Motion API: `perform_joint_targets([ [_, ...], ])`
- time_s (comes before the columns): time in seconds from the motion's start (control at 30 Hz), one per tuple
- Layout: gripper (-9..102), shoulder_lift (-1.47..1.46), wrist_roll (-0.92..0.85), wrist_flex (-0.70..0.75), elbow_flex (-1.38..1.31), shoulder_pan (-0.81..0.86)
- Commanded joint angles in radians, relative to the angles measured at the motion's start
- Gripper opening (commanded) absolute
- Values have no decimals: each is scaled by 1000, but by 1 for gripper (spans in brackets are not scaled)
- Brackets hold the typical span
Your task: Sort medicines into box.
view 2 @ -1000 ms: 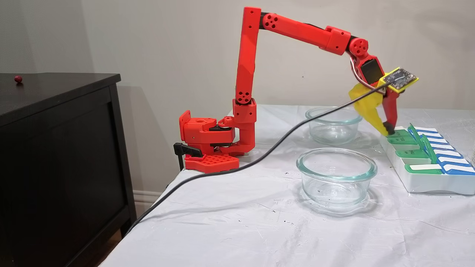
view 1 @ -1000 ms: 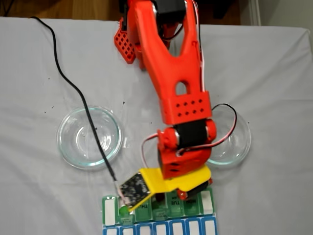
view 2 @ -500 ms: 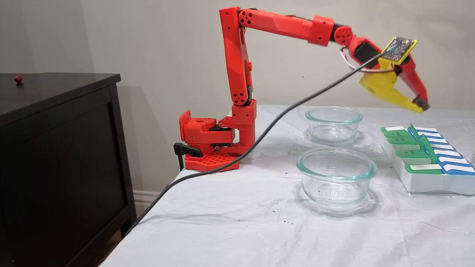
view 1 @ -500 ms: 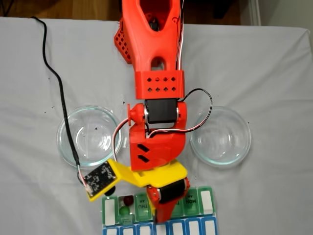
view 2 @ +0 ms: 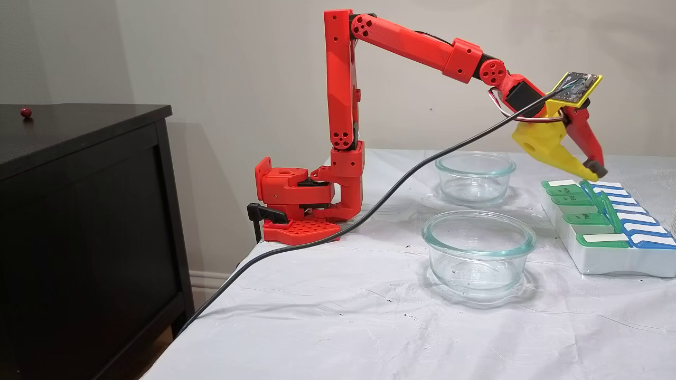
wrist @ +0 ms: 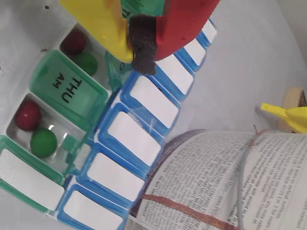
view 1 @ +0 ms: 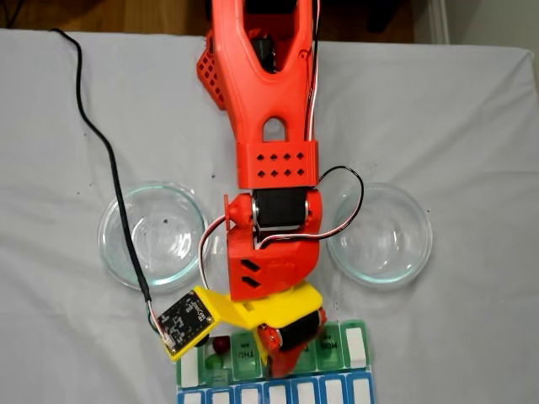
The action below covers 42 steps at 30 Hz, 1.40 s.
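The box (wrist: pixel 139 139) is a pill organizer with green lids and a blue row with white labels. In the wrist view, two open compartments flank the shut THU lid (wrist: pixel 67 86). Each holds one dark red and one green medicine: one pair is a red ball (wrist: pixel 27 115) and a green ball (wrist: pixel 43 142), the other a red ball (wrist: pixel 74 40) and a green ball (wrist: pixel 86 62). My gripper (wrist: pixel 141 45) is shut with nothing in it. It hangs a little above the box (view 2: pixel 607 240), tip pointing down (view 2: pixel 594 171). From above, the gripper (view 1: pixel 280 364) covers the box's middle (view 1: pixel 333 343).
Two clear glass dishes (view 1: pixel 153 236) (view 1: pixel 379 234) stand between the arm's base and the box. A black cable (view 2: pixel 369 211) trails off the table edge. A printed page (wrist: pixel 230 182) lies beyond the box. A small dark red ball (view 2: pixel 25 112) rests on the black cabinet.
The gripper lifted off the box lid, swung toward the box's middle and has come partway down again. It stays shut.
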Motion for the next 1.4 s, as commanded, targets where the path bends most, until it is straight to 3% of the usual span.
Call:
perform_joint_targets([
  [0.0,0,18,5,97,-120,-28],
  [0.17,0,-14,129,192,-161,-43],
  [0.5,0,-69,295,155,-224,3],
  [0.8,0,-132,442,250,-227,18],
  [1.37,0,-132,410,287,-97,-35],
])
